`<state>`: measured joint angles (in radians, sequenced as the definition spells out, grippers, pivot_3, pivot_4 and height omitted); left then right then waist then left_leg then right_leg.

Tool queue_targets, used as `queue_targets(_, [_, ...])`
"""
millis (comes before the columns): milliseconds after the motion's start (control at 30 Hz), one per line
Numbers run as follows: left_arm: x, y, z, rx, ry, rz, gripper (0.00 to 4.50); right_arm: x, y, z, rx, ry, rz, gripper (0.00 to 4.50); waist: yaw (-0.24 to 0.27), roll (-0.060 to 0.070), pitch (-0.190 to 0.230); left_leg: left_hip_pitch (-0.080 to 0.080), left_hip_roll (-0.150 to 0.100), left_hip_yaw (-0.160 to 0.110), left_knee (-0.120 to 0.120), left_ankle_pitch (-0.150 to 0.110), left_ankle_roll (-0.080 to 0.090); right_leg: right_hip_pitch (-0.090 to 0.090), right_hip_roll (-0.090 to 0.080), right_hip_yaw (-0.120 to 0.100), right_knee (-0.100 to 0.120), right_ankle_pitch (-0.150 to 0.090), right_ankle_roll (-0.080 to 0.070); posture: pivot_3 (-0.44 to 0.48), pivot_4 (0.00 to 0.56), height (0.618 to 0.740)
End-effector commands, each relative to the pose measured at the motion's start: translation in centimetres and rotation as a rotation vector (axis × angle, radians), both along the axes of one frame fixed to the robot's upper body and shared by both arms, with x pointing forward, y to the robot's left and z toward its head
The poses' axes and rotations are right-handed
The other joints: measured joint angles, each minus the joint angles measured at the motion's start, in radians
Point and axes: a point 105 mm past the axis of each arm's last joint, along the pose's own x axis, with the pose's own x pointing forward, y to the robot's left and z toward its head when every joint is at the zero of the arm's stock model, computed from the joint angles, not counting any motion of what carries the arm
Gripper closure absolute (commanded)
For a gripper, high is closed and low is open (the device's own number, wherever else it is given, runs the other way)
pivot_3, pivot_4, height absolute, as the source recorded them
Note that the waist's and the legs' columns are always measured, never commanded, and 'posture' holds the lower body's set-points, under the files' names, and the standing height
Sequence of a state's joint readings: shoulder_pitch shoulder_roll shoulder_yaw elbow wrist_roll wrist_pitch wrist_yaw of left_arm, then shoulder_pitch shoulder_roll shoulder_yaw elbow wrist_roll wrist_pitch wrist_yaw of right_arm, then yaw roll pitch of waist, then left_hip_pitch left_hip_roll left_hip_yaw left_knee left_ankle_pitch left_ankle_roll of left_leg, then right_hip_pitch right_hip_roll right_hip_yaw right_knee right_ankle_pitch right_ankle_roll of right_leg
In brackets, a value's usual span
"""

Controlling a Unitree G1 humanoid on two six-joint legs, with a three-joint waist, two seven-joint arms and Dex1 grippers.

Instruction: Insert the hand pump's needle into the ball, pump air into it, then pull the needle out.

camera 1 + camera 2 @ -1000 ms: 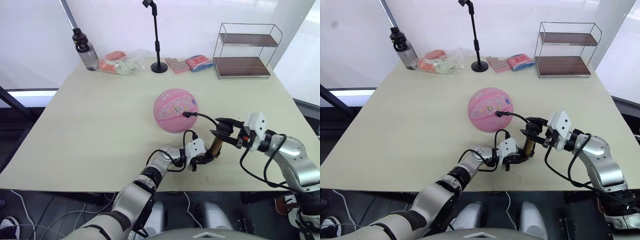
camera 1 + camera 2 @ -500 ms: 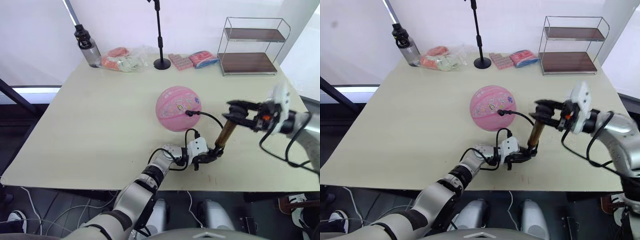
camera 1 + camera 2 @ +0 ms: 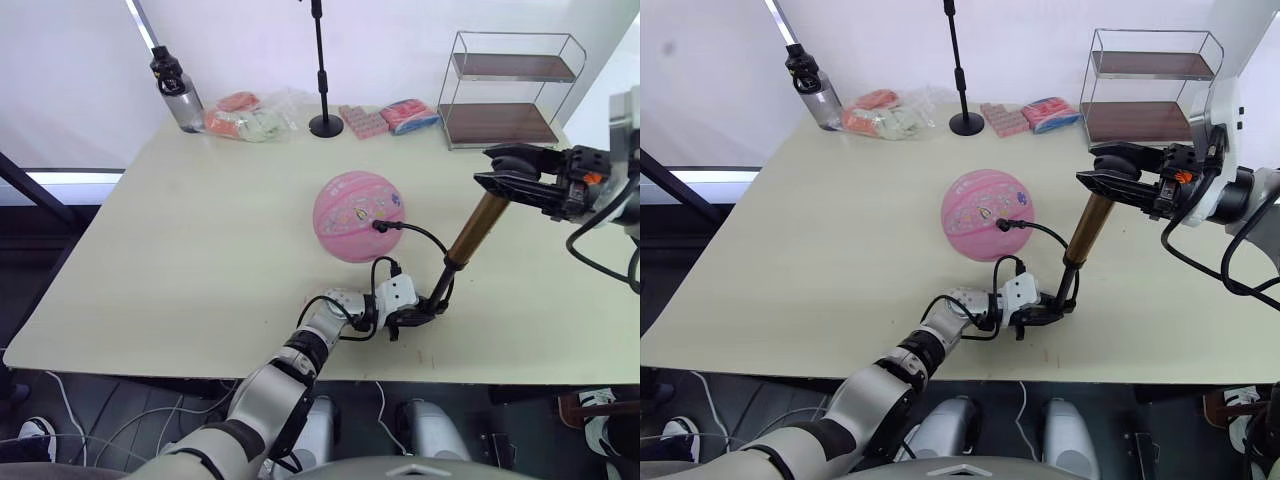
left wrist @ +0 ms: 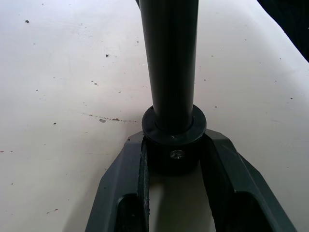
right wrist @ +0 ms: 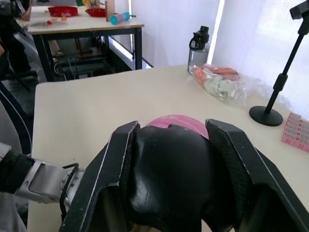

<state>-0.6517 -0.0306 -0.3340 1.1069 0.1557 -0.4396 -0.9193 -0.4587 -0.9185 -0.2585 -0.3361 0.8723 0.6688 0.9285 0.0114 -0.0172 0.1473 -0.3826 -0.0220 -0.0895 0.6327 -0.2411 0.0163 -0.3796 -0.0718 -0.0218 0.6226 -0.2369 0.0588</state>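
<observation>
Left gripper [image 3: 418,317]: we clamp the hand pump [image 3: 476,229] by its black base cap, low on the table [image 3: 200,250], just in front of the ball [image 3: 359,216].
Right gripper [image 3: 1110,182]: we grip the pump's black handle, raised high to the ball's right.
Hand pump: tilted, gold barrel drawn upward, dark rod exposed below.
Hose [image 3: 420,235]: loops from the pump's base to the ball.
Needle: fitting [image 3: 378,226] seated at the ball's valve; pin itself hidden.
Ball: rests mid-table.

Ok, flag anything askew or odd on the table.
Nothing is spilled or damaged. The hand pump leans over rather than standing upright, held at its base by the left gripper and at its handle by the right gripper.
</observation>
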Motion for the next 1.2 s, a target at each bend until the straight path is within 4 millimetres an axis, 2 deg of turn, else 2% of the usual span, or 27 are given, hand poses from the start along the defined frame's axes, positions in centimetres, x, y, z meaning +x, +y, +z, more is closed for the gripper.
queue_targets(33, [-3.9,4.4,-7.3,0.236,0.236,0.033,3.48,0.2,-0.2,-3.4,-0.092,0.002,-0.029,2.83,-0.001,-0.002,-0.002,0.000,0.000,0.000,0.000,0.000,0.000,0.000,0.000,0.000,0.000,0.000,0.000,0.000,0.150,0.740])
queue_targets(133, [-3.8,4.5,-7.3,0.236,0.234,0.035,3.48,0.5,0.0,-6.1,-0.107,0.028,-0.042,2.83,-0.003,-0.005,-0.005,0.001,0.001,0.001,0.000,-0.001,-0.001,0.001,0.000,0.001,0.000,0.000,0.000,0.000,0.150,0.740])
queue_targets(267, [-3.8,4.5,-7.3,0.235,0.233,0.039,3.48,1.1,0.2,-11.6,-0.127,0.089,-0.083,2.83,-0.009,-0.010,-0.011,0.002,0.002,0.000,0.000,-0.002,-0.004,0.001,0.001,0.000,0.000,0.000,0.000,0.000,0.150,0.740])
queue_targets(500, [-3.8,4.6,-7.3,0.236,0.232,0.041,3.48,0.4,1.1,-18.2,-0.160,0.186,-0.082,2.83,-0.022,-0.013,-0.021,0.004,0.003,0.000,0.000,-0.002,-0.004,0.002,0.001,0.000,0.000,-0.002,-0.003,0.000,0.150,0.740])
queue_targets(567, [-3.7,4.6,-7.3,0.236,0.231,0.043,3.48,0.5,1.1,-18.8,-0.151,0.193,-0.096,2.83,-0.022,-0.013,-0.022,0.004,0.002,0.000,0.000,-0.002,-0.004,0.002,0.001,0.000,0.000,-0.002,-0.003,0.000,0.150,0.740])
queue_targets(667, [-3.8,4.6,-7.3,0.237,0.231,0.043,3.48,0.7,1.2,-18.2,-0.128,0.171,-0.097,2.83,-0.023,-0.013,-0.023,0.004,0.002,0.000,0.000,-0.002,-0.004,0.002,0.001,0.001,0.000,-0.002,-0.003,0.000,0.150,0.740])
queue_targets(833, [-3.7,4.7,-7.3,0.235,0.234,0.049,3.48,1.3,0.9,-12.3,-0.025,0.078,-0.085,2.83,-0.021,-0.010,-0.021,0.004,0.003,0.000,0.000,-0.002,-0.004,0.002,0.001,0.000,0.000,-0.002,-0.003,0.000,0.150,0.740])
queue_targets(1100, [-3.8,4.6,-7.4,0.233,0.240,0.049,3.48,0.5,-0.5,-2.1,0.027,-0.077,-0.033,2.83,-0.003,-0.002,-0.006,0.000,-0.001,0.000,0.000,0.000,0.000,0.001,-0.001,0.000,-0.001,0.000,0.000,0.000,0.150,0.740])
queue_targets(1200, [-3.8,4.5,-7.3,0.233,0.238,0.047,3.48,0.0,-0.8,0.4,0.030,-0.113,-0.027,2.83,-0.002,-0.002,-0.004,0.000,0.000,0.000,0.000,0.000,0.000,0.001,-0.001,0.000,-0.001,0.000,0.000,0.000,0.150,0.740])
